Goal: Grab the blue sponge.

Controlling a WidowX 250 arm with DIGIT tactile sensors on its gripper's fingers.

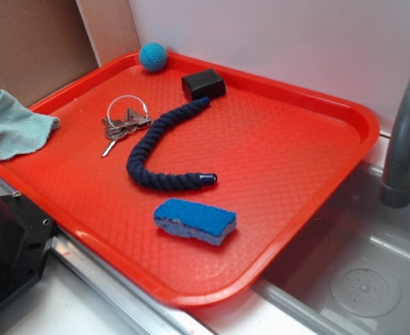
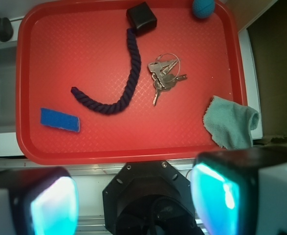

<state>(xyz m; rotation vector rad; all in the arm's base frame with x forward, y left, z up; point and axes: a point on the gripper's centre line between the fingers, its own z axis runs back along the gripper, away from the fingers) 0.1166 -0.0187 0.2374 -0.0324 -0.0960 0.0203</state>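
The blue sponge point(image 1: 195, 220) lies flat near the front edge of the red tray point(image 1: 281, 153), its bright blue top over a paler foam layer. From the wrist camera, the blue sponge point(image 2: 60, 120) is at the lower left of the red tray point(image 2: 75, 58). My gripper point(image 2: 133, 200) hangs high above and back from the tray, over the robot base. It is open, its two pads wide apart with nothing between them. The gripper does not show in the exterior view.
On the tray are a dark navy rope point(image 1: 164, 143), keys point(image 1: 124, 124), a black box point(image 1: 203, 84) and a teal ball point(image 1: 152, 56). A pale green cloth point(image 1: 12, 125) drapes over the left rim. A sink point(image 1: 358, 279) with a grey faucet point(image 1: 407, 139) is on the right.
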